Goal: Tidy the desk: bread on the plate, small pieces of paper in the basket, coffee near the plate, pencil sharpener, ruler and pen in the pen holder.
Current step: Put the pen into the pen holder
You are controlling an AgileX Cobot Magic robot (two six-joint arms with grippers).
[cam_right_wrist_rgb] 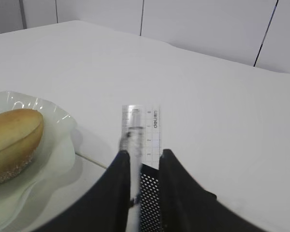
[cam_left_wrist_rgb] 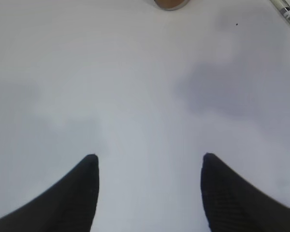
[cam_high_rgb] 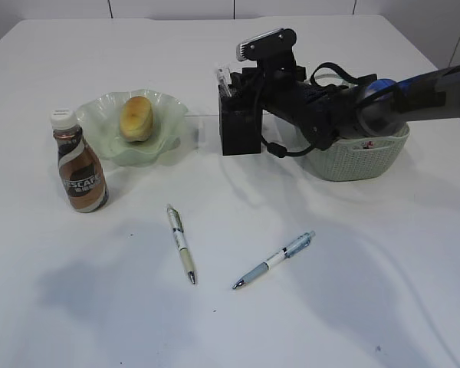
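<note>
Ruler (cam_right_wrist_rgb: pixel 141 129) stands upright beyond the right gripper's (cam_right_wrist_rgb: pixel 142 157) dark fingers (cam_right_wrist_rgb: pixel 120 166), its lower end down in the black mesh pen holder (cam_right_wrist_rgb: pixel 150 198). The jaws stand narrowly parted; whether they are opening cannot be told. A slim, blurred object, possibly a pen, stands between the fingers, in front of the ruler.

In the exterior view the right arm reaches across to the pen holder (cam_high_rgb: pixel 238 126), which stands near the table centre, with the basket (cam_high_rgb: pixel 360 157) at its 3 o'clock and the plate (cam_high_rgb: pixel 107 115) at its 9 o'clock. Bread (cam_high_rgb: pixel 136 116) lies on the plate; the coffee bottle (cam_high_rgb: pixel 80 165) stands just beside the plate at its 7 o'clock. Two pens (cam_high_rgb: pixel 181 244) (cam_high_rgb: pixel 274 261) lie loose on the desk (cam_high_rgb: pixel 368 268) at roughly 6 o'clock from the holder.

Left gripper (cam_left_wrist_rgb: pixel 150 164) hangs wide apart over bare tabletop, holding nothing.

Judgement: the step in hand is placing a pen in the holder. The next move calls for a clean release and a straight lift clear, then collection of the loose pens.
</note>
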